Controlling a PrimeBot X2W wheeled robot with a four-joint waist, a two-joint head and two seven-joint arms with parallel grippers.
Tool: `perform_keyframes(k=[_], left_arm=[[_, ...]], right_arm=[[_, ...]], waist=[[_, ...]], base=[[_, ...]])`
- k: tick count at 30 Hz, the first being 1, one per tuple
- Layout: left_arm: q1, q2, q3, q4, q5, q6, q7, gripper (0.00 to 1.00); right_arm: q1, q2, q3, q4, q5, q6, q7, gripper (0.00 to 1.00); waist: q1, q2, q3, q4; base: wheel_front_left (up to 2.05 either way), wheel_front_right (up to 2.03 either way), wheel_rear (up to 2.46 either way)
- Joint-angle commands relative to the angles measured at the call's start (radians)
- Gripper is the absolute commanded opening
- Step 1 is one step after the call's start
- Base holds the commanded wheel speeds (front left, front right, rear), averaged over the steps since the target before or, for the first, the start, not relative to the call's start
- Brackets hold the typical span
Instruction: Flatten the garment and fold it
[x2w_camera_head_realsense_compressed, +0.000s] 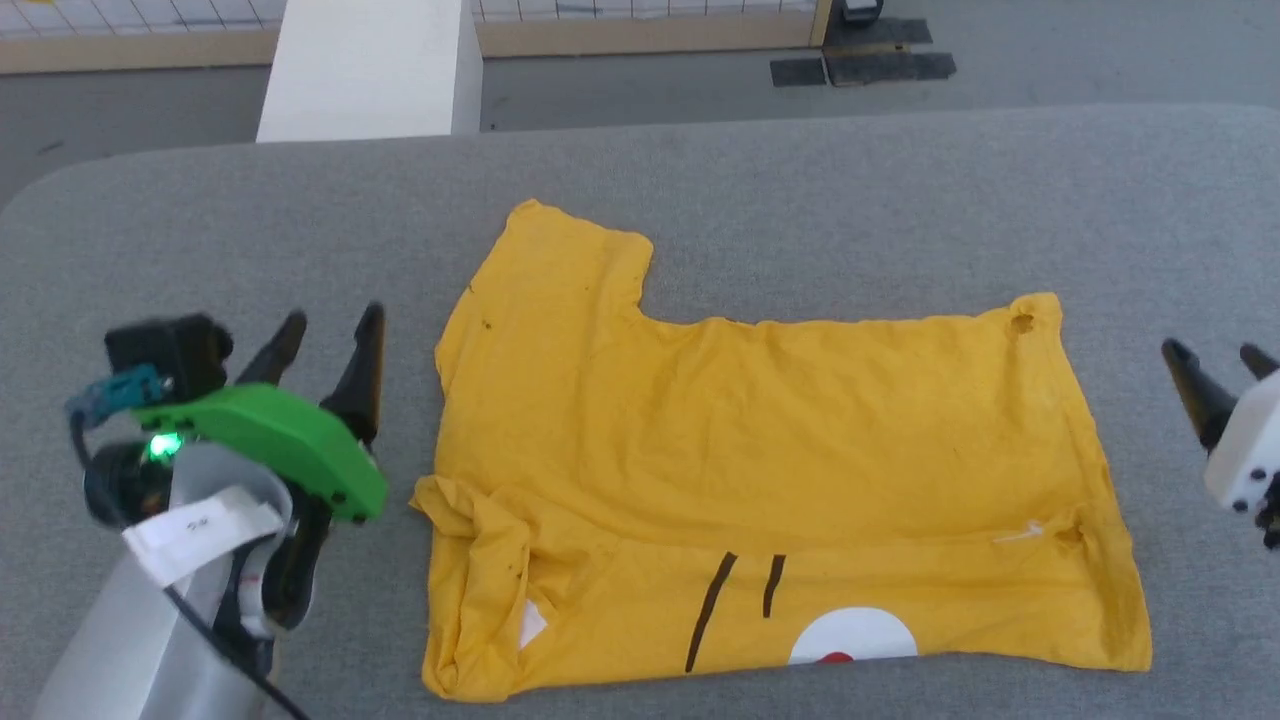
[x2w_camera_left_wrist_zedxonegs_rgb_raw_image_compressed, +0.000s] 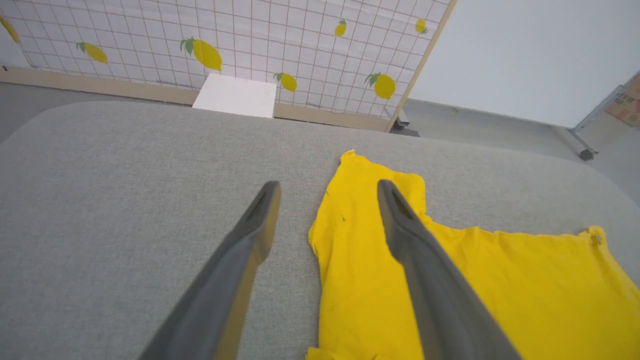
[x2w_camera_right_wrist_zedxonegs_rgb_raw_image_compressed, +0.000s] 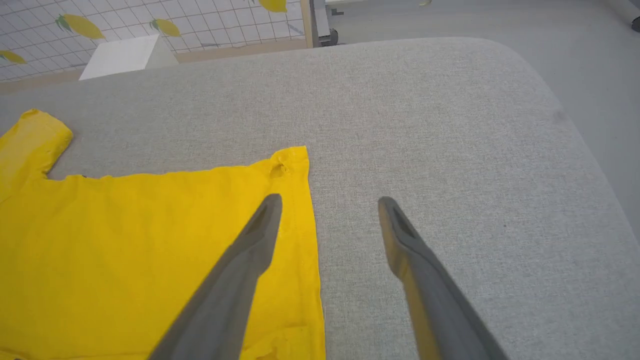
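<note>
The yellow T-shirt (x2w_camera_head_realsense_compressed: 760, 450) lies in the middle of the grey cloth-covered table (x2w_camera_head_realsense_compressed: 800, 180), a near band doubled over so the white oval patch (x2w_camera_head_realsense_compressed: 853, 635) and black line marks face up. It looks light, soft and limp (likely to sag and crease where it is not supported), so I would pinch it at edges and corners: the far right corner (x2w_camera_head_realsense_compressed: 1030, 315) and the far left sleeve (x2w_camera_head_realsense_compressed: 560, 260). The bunched cloth at the near left (x2w_camera_head_realsense_compressed: 470, 520) needs smoothing. The left gripper (x2w_camera_head_realsense_compressed: 333, 318) hovers just left of the shirt, the right gripper (x2w_camera_head_realsense_compressed: 1210, 352) just right; both are spread wide and hold nothing. A white block (x2w_camera_head_realsense_compressed: 370, 65) and a lemon-printed grid panel (x2w_camera_left_wrist_zedxonegs_rgb_raw_image_compressed: 225, 35) stand beyond the far edge, obstructing nothing.
</note>
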Motion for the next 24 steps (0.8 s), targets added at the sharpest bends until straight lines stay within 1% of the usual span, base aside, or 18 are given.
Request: perform_keyframes(k=[1, 4, 6, 10, 13, 15, 17, 18, 19, 24], left_arm=[[-0.050, 0.000, -0.018, 0.029, 0.028, -0.027, -0.025, 1.00], [-0.175, -0.034, -0.060, 0.132, 0.059, -0.084, -0.066, 1.00], [-0.258, -0.053, -0.088, 0.210, 0.070, -0.116, -0.062, 1.00], [-0.441, -0.097, -0.108, 0.362, 0.079, -0.152, -0.048, 1.00], [-0.564, -0.116, -0.118, 0.469, 0.083, -0.161, -0.007, 1.00], [-0.641, -0.125, -0.125, 0.533, 0.089, -0.160, 0.027, 1.00], [-0.710, -0.138, -0.136, 0.595, 0.096, -0.149, 0.073, 1.00], [-0.742, -0.144, -0.143, 0.629, 0.100, -0.138, 0.104, 1.00], [-0.814, -0.158, -0.166, 0.709, 0.113, -0.112, 0.194, 1.00], [-0.890, -0.158, -0.218, 0.823, 0.152, -0.061, 0.355, 1.00]], right_arm=[[-0.033, 0.002, 0.006, 0.009, -0.011, -0.002, -0.011, 1.00], [-0.095, -0.006, 0.019, 0.034, -0.015, -0.002, -0.024, 1.00], [-0.129, -0.012, 0.032, 0.045, -0.015, -0.002, -0.030, 1.00], [-0.184, -0.029, 0.065, 0.052, -0.008, -0.002, -0.036, 1.00], [-0.218, -0.036, 0.094, 0.055, -0.002, -0.002, -0.044, 1.00], [-0.237, -0.037, 0.110, 0.053, 0.005, -0.002, -0.054, 1.00], [-0.249, -0.041, 0.127, 0.049, 0.009, -0.002, -0.063, 1.00], [-0.254, -0.042, 0.135, 0.047, 0.013, -0.002, -0.069, 1.00], [-0.265, -0.044, 0.155, 0.039, 0.022, -0.002, -0.080, 1.00], [-0.262, -0.056, 0.177, 0.027, 0.029, -0.002, -0.089, 1.00]], waist=[[0.0000, 0.0000, 0.048, -0.010], [0.0000, 0.0000, 0.106, -0.012], [0.0000, 0.0000, 0.144, -0.016], [0.0000, 0.0000, 0.223, -0.026], [0.0000, 0.0000, 0.271, -0.046], [0.0000, 0.0000, 0.301, -0.061], [0.0000, 0.0000, 0.326, -0.074], [0.0000, 0.0000, 0.337, -0.082], [0.0000, 0.0000, 0.367, -0.103], [0.0000, 0.0000, 0.395, -0.128]], base=[[0.00, 0.00, 0.00], [0.00, 0.00, 0.00], [0.00, 0.00, 0.00], [0.00, 0.00, 0.00], [0.00, 0.00, 0.00], [0.00, 0.00, 0.00], [0.00, 0.00, 0.00], [0.00, 0.00, 0.00], [0.00, 0.00, 0.00], [0.00, 0.00, 0.00]])
